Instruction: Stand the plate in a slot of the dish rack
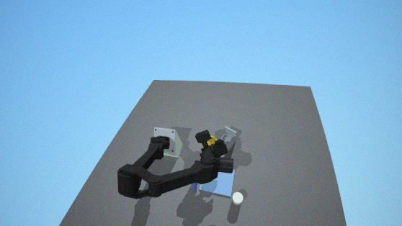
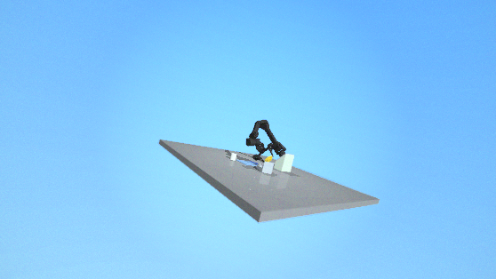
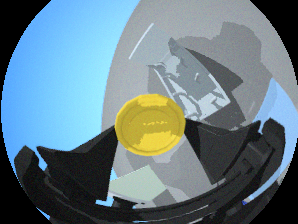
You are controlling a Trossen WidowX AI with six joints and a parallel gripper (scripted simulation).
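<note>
The yellow round plate [image 1: 212, 140] [image 2: 268, 158] [image 3: 150, 125] is gripped at two opposite edges by my gripper [image 1: 212, 142] [image 2: 268, 158] [image 3: 150, 126], which is shut on it. The plate's broad face shows in the wrist view, and the plate looks steeply tilted in the top and exterior views. The grey dish rack [image 1: 230, 132] [image 2: 267, 168] [image 3: 218, 101] stands on the table, close beside the plate. The fingers and arm hide part of the plate and rack in the top view. Contact between the plate and the rack cannot be told.
A light blue square [image 1: 224, 184] [image 2: 245, 162] [image 3: 279, 100] lies beside the rack, under the arm in the top view. A white cylinder [image 1: 238, 198] [image 2: 233, 156] stands at its corner. A blue utensil [image 1: 195, 187] lies at its side. The pale base block [image 1: 177, 143] [image 2: 284, 163] [image 3: 140, 184] stands near the rack.
</note>
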